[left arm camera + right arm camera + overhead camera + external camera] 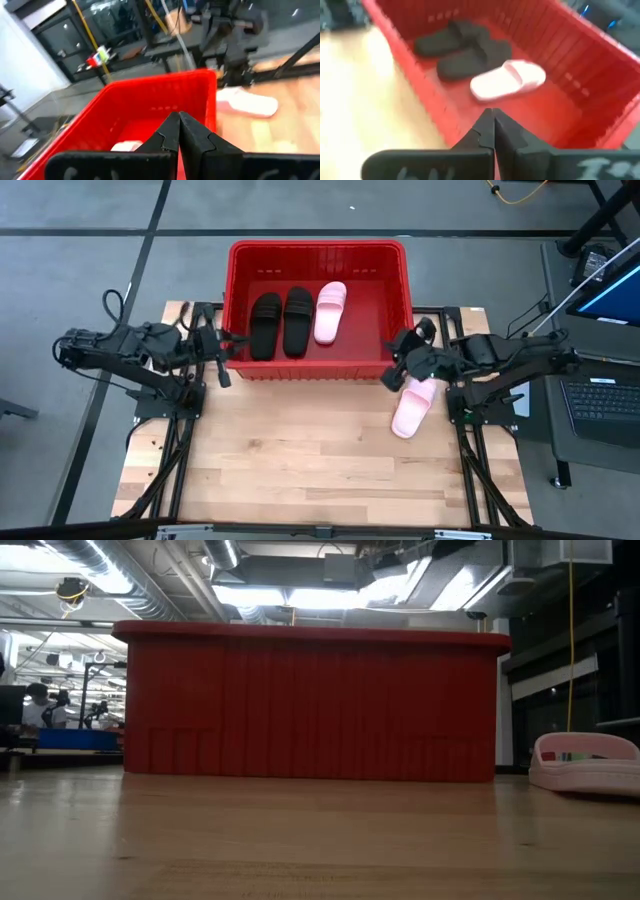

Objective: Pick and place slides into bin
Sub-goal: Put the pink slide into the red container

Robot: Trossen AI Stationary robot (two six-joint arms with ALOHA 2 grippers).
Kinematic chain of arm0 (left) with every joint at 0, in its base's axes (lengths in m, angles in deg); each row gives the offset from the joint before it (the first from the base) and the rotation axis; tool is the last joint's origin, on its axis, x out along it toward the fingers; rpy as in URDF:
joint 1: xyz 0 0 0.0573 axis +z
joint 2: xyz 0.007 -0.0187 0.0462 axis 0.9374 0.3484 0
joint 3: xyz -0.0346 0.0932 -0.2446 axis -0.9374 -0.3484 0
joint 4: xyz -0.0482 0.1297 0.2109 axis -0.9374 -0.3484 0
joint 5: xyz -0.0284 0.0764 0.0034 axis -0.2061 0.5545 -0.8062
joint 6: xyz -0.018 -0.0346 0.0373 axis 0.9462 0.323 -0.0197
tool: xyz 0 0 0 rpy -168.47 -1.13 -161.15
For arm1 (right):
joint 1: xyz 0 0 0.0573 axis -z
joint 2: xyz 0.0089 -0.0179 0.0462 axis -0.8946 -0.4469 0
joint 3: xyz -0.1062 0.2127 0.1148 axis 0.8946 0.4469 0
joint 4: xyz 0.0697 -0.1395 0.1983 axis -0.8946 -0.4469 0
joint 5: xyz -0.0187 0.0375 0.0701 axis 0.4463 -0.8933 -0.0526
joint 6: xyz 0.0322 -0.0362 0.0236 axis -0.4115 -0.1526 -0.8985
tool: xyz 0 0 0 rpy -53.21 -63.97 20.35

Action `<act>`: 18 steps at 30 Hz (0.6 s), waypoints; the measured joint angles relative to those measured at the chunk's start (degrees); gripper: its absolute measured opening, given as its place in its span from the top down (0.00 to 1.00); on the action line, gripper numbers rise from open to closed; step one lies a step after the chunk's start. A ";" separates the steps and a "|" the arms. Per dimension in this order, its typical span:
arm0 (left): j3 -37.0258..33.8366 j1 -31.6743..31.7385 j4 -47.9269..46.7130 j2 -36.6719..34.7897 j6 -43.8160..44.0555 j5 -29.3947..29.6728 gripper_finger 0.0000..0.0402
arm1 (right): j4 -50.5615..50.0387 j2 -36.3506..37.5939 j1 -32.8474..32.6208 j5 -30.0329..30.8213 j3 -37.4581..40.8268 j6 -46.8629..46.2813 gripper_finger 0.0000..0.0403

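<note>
The red bin [318, 255] stands at the table's far middle. On its floor lie two black slides [265, 326] [298, 321] and one pale pink slide [330, 311], side by side, soles down. A second pink slide [411, 409] lies sole down on the table outside the bin's right near corner, also seen in the low view [585, 762]. My left gripper [228, 352] hangs shut and empty at the bin's left near corner [179, 125]. My right gripper [393, 363] hangs shut and empty at the bin's right near corner [492, 120], above the far end of the loose pink slide.
Bare wooden table [300, 460] spreads from the bin to the near edge. A laptop [605, 405] and a monitor [615, 285] stand off the table on the right. In the low view the bin's wall [310, 705] hides what lies behind it.
</note>
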 joint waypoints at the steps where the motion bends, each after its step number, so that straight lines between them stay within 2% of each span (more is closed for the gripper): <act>1: -0.32 0.66 0.73 -0.56 0.03 -1.51 0.99 | -3.79 -1.01 -0.99 -0.06 -2.21 -2.23 1.00; 5: -0.55 2.34 0.66 -1.64 1.39 -3.41 0.99 | -20.63 -5.97 -5.42 -1.48 -11.23 -13.24 1.00; 9: -0.55 2.46 0.16 -1.94 1.50 -3.46 0.99 | -34.18 -11.76 -9.85 -10.46 -19.47 -24.72 1.00; 14: -0.57 2.46 -0.03 -1.90 1.44 -3.50 0.99 | -35.44 -15.86 -15.05 -15.82 -23.22 -32.11 1.00; 18: -0.57 2.46 -1.11 -1.87 0.91 -3.49 0.99 | -35.73 -16.55 -18.11 -17.98 -21.34 -39.56 1.00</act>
